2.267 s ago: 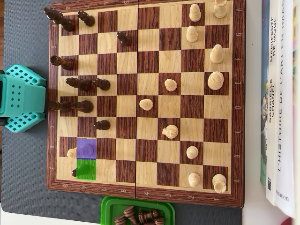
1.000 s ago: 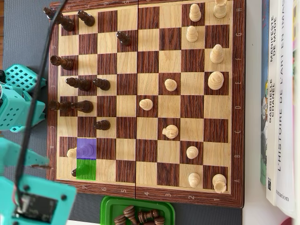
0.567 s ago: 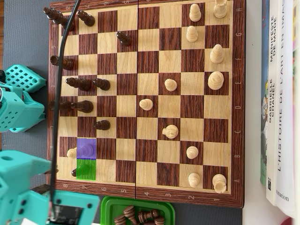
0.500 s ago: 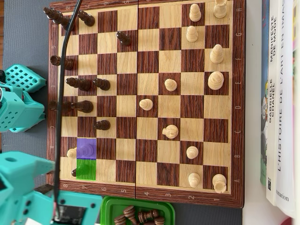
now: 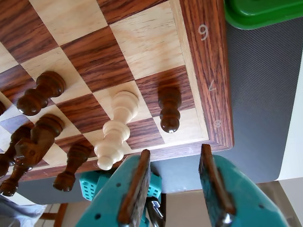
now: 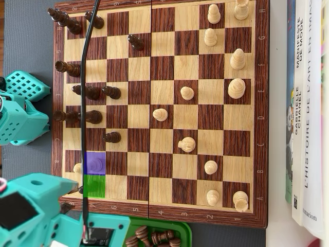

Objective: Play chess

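The wooden chessboard (image 5: 213, 85) fills the wrist view, with its corner under my gripper (image 5: 175, 152). The gripper is open and empty, its teal jaws with wooden pads (image 5: 135, 189) spread over the board's corner. A white piece (image 5: 116, 132) and a dark pawn (image 5: 169, 109) stand on the nearest squares, and several dark pieces (image 5: 40, 92) stand further left. In the overhead view the board (image 6: 262, 103) carries a purple-marked square (image 6: 95, 162) and a green-marked square (image 6: 94, 185) at its lower left. My teal arm (image 6: 31, 206) partly hides that corner and the gripper.
A green tray (image 6: 182, 226) holding captured dark pieces lies below the board; it also shows in the wrist view (image 5: 260, 12). Books (image 6: 308, 103) lie to the right of the board. A teal arm base (image 6: 20, 108) stands at the left. A black cable (image 6: 88, 103) crosses the board.
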`<state>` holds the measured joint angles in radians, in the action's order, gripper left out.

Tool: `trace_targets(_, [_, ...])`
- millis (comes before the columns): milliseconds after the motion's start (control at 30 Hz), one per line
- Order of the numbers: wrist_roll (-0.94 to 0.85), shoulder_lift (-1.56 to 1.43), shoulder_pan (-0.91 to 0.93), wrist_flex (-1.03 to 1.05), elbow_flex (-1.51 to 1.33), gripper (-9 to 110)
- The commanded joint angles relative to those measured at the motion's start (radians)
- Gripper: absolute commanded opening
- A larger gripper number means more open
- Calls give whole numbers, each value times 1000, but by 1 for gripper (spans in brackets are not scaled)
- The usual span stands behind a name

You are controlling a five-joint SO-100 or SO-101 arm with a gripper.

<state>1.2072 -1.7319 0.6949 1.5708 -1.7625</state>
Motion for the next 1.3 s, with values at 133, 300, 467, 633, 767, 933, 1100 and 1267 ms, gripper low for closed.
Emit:
trace_targets(133, [-6,48,3,-11,41,15])
trace_targets(300, [-8,89,6,-32,43,15])
trace_targets(467, [-8,115,6,-58,43,15])
trace_targets(633, [-8,147,6,-58,43,15])
trace_targets(767, [-8,166,3,-58,43,15])
trace_targets(933, [-8,190,5,-58,43,15])
trace_targets(1100, [-8,204,6,-58,43,15])
trace_targets(1267, [-8,204,8,-60,43,15])
